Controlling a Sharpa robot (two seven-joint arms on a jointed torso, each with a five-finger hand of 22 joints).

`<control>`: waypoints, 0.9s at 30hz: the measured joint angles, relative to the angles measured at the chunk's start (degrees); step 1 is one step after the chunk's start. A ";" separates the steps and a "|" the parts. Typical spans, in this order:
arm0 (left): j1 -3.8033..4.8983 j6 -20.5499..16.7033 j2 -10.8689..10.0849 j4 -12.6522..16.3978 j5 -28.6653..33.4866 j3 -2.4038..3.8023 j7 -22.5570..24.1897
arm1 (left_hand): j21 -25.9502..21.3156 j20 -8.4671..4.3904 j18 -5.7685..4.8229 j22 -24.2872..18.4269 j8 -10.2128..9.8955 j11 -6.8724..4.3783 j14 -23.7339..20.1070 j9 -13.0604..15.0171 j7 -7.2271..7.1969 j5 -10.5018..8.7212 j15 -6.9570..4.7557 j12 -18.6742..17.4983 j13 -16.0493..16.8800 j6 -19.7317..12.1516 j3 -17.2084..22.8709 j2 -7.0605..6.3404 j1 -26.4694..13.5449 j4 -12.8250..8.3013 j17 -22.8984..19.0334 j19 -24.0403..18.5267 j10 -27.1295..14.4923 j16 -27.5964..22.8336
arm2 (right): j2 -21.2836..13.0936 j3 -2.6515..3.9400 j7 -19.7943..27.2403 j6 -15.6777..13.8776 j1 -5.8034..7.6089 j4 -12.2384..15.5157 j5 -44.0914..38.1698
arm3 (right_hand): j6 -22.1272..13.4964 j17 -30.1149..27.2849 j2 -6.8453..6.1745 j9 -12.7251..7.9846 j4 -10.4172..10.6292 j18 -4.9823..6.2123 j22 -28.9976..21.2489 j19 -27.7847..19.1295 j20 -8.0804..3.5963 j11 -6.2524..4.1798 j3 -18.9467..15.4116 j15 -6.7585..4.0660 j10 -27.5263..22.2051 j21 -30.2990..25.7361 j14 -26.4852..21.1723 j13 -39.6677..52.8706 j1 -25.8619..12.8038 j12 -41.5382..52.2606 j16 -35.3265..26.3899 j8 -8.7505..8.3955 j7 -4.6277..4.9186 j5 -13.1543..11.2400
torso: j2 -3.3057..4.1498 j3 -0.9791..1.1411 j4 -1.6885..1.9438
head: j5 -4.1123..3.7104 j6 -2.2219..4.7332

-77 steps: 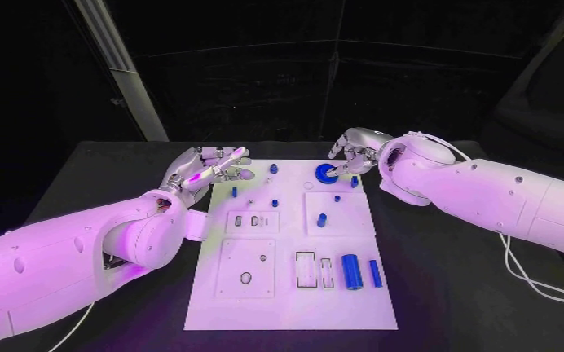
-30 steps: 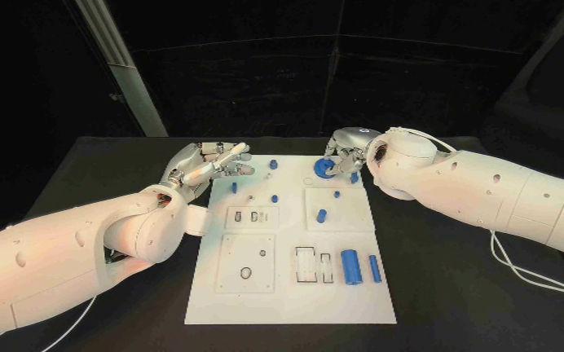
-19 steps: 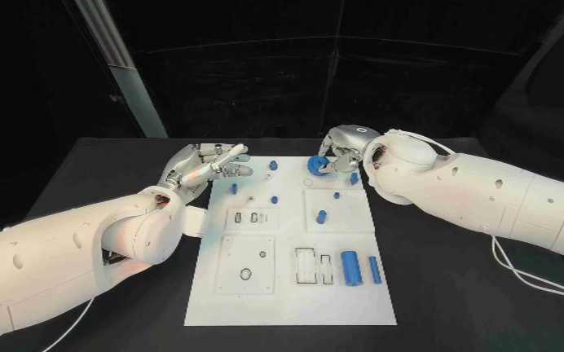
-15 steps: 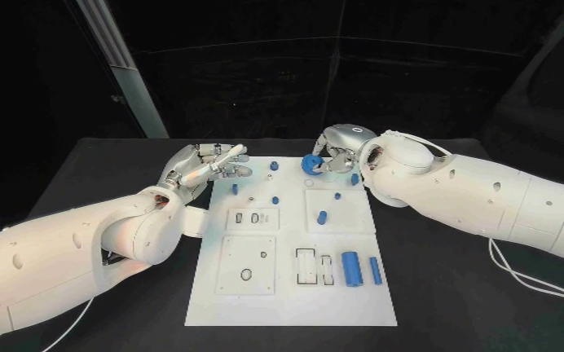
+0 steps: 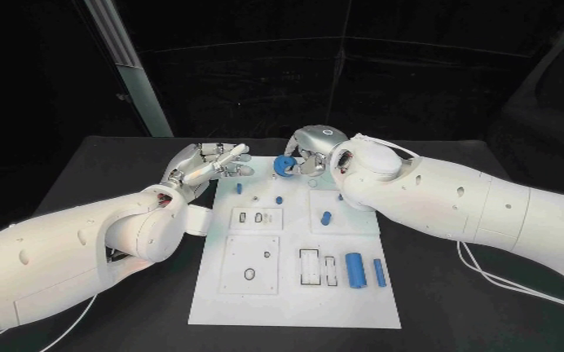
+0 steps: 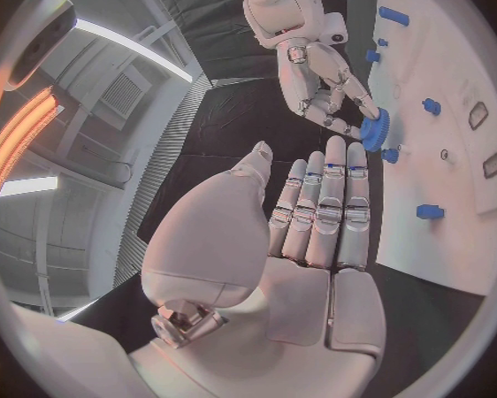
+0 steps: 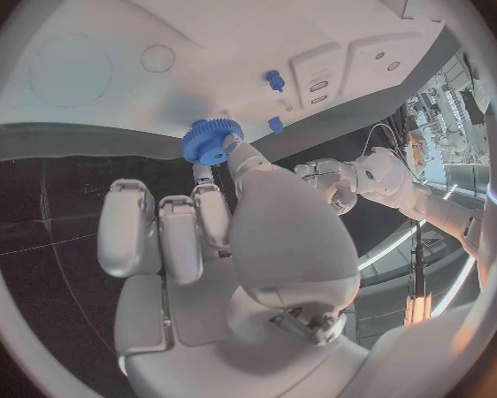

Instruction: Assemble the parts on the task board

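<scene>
Head view, right hand point(image 5: 308, 150) pinching a blue gear point(image 5: 284, 166) above the white board's point(image 5: 294, 303) far edge, left hand point(image 5: 206, 165) empty, fingers straight and apart, beside the board.

Right hand point(image 5: 303, 153) pinching gear point(image 5: 284, 166) at fingertips; left hand point(image 5: 204, 165) just beside it, fingers straight, holding nothing.

The black table point(image 5: 82, 165) lies in front of me, its matte top running to the far edge. Behind its far left corner a pale metal post point(image 5: 117, 50) rises, leaning away towards the upper left. A dark backdrop point(image 5: 388, 83) hangs beyond the far edge, with faint seams crossing it. Near the table's right edge a thin white cable point(image 5: 484, 273) curves across the top.
</scene>
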 measured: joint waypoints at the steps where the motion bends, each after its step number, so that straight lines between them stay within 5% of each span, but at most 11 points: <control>1: 0.00 0.00 0.00 -0.01 0.00 0.00 0.00 | 0.00 0.00 0.00 0.00 0.00 0.00 0.00 0.00 0.00 0.00 0.00 0.00 0.00 0.00 0.00 0.00 0.00 0.00 0.00 0.00 0.00 0.00 | 0.13 -0.03 -0.01 0.02 -0.01 -0.10 -0.04 | 0.00 0.00 0.00 0.00 0.04 0.00 0.00 0.00 0.00 0.00 0.04 0.00 0.00 0.00 0.00 0.00 0.00 0.00 0.00 0.00 0.00 0.00 | 0.00 0.01 0.00 | 0.02 0.01; 27: 0.15 0.01 0.52 -0.43 0.00 0.01 0.01 | 0.00 0.00 0.00 -0.08 -0.22 0.00 0.00 0.00 0.00 0.00 0.00 -0.23 0.00 0.00 0.24 0.00 0.00 -0.24 0.04 0.00 0.00 0.00 | 4.39 -1.30 -0.97 2.39 -0.68 -3.28 -1.62 | 0.00 -0.01 -0.67 0.00 0.17 0.00 0.03 0.00 0.00 0.01 0.48 0.01 -0.01 -0.01 0.00 -0.43 -1.28 -0.34 -0.01 -0.50 -0.07 -0.02 | -0.04 0.08 -0.23 | 0.37 -0.59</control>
